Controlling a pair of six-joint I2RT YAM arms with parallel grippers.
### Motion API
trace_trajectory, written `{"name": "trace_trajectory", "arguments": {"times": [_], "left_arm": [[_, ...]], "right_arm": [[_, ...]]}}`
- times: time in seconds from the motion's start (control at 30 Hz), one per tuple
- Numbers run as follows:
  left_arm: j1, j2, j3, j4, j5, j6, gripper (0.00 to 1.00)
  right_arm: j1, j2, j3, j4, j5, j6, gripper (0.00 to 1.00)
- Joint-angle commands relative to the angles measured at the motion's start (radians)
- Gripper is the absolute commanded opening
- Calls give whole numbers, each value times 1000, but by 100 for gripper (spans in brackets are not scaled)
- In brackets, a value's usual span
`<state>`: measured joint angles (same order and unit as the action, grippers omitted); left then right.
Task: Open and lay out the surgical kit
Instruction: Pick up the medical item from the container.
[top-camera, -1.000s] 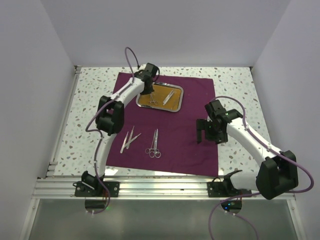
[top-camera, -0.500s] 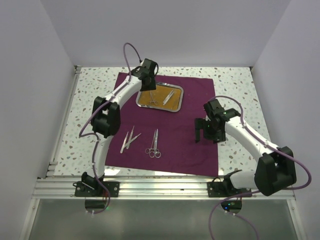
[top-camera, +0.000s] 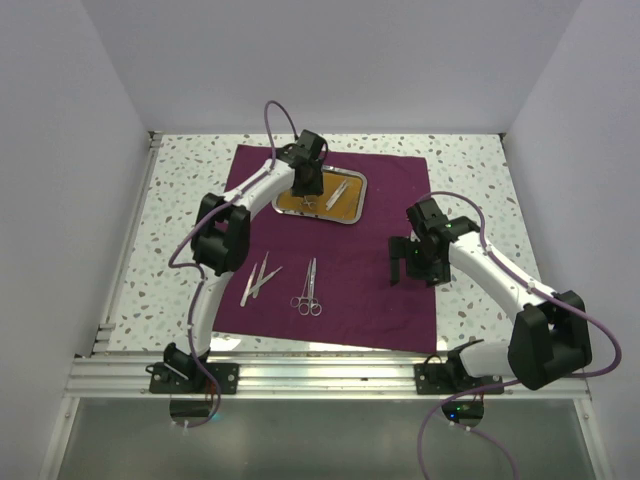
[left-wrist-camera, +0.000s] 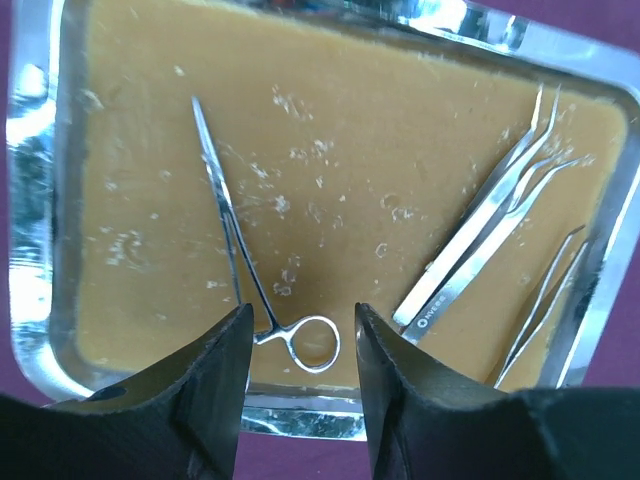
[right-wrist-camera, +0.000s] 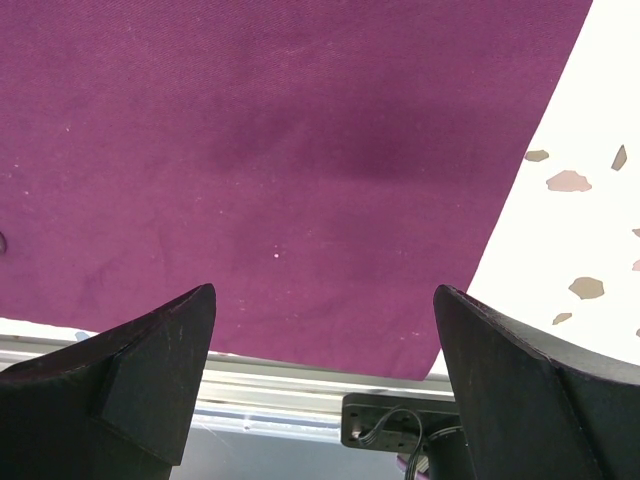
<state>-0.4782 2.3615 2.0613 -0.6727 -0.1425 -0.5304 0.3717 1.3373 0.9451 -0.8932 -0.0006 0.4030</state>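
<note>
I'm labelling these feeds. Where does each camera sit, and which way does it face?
Top external: above and behind the robot, looking down on the cloth; left arm and right arm show.
Left wrist: on the left gripper, looking down into the tray; its fingers show.
Right wrist: on the right gripper, facing bare cloth and table; its fingers show.
Top and left wrist share the tray.

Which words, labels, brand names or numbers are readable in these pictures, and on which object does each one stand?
Engraved mark near the blunt end of one pair of tweezers lying in the steel tray: present, but too small and blurred to read.
Everywhere else in the three views: no text, number or sign is visible.
</note>
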Motion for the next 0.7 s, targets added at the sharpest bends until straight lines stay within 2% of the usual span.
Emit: {"name": "trace_trajectory", "arguments": {"times": [0.0,0.1,0.3,0.43,0.67], "left_arm": [[-8,56,65,-42,-35,-6,48],[-8,70,94,-80,-83,-16,46],[-8,30,53,-38,-97,-11,46],[-8,36,80,-31,-97,4,50],[-8,114,89,-99,-68,-17,37]], "right_arm": [[-4,2,17,17,-15,-6,94],[-2,2,12,19,-9,-10,94],[-4,13,9,25,-7,-13,94],[-2,25,11,31,-10,-15,94],[-2,43,26,31,-6,-23,94]]}}
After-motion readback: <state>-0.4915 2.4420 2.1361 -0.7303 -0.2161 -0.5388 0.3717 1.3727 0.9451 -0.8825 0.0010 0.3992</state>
